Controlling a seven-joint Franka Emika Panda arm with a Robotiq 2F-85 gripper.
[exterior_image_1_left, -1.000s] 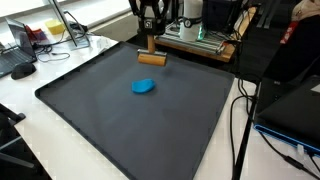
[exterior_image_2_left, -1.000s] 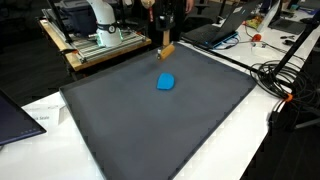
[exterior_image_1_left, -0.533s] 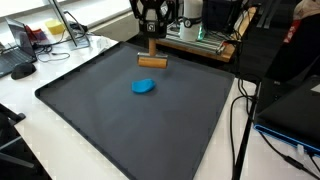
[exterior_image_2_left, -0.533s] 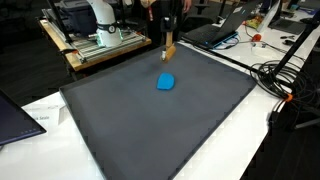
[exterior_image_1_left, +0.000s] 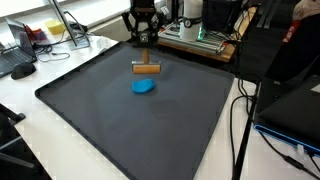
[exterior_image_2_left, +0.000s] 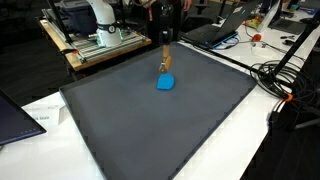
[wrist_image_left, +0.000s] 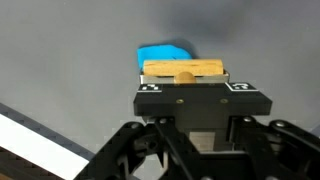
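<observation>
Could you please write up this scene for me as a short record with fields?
Gripper: gripper, shut on the wooden T-piece
Held thing: wooden T-piece, gripped by its stem, crossbar at the bottom
Nearest thing: blue object, lying on the mat, apart from the crossbar in an exterior view
Surface: dark mat
Surroundings: cables beside the mat

Black pincer (wrist_image_left: 185, 76), small white corner markings

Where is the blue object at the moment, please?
In both exterior views the blue object lies on the dark mat, toward its far edge, just in front of the wooden block held by the claw.
</observation>
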